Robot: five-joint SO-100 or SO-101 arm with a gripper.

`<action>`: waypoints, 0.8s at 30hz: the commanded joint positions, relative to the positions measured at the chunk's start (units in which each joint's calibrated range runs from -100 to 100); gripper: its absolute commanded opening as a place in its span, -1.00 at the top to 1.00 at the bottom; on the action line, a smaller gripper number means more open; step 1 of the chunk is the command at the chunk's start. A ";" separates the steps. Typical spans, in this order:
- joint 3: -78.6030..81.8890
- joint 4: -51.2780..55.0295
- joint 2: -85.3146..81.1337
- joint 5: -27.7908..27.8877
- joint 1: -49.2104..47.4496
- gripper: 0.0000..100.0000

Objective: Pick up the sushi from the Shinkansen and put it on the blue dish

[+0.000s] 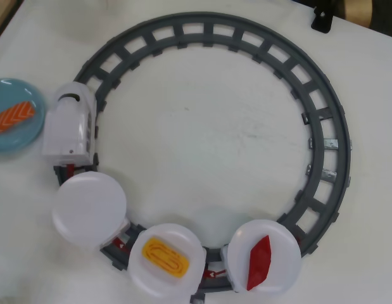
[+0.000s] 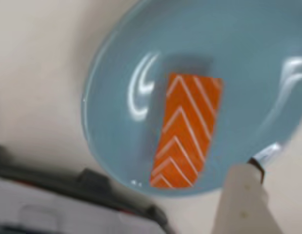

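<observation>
The orange sushi with white chevron stripes lies flat on the blue dish at the overhead view's left edge. In the wrist view the sushi fills the middle of the dish and nothing touches it. My gripper shows only in the wrist view, as one white finger at the bottom right, over the dish's rim. The other finger is out of frame, and the jaws hold nothing. The white Shinkansen stands on the track just right of the dish. The first white plate behind it is bare.
The grey circular track rings the table's middle. A white plate carries the yellow egg piece. Another carries the red pointed piece. A dark bracket sits at the top right. The track and the train's edge show blurred at the wrist view's bottom left.
</observation>
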 commanded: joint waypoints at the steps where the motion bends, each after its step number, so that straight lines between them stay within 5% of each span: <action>1: -0.03 3.18 -11.14 -2.16 -1.22 0.66; 4: 0.42 7.34 -17.36 -4.46 -2.54 0.94; 10: 13.58 8.62 -30.14 -7.29 -7.56 0.94; 24: 70.30 -21.02 -69.95 -7.76 -3.51 0.94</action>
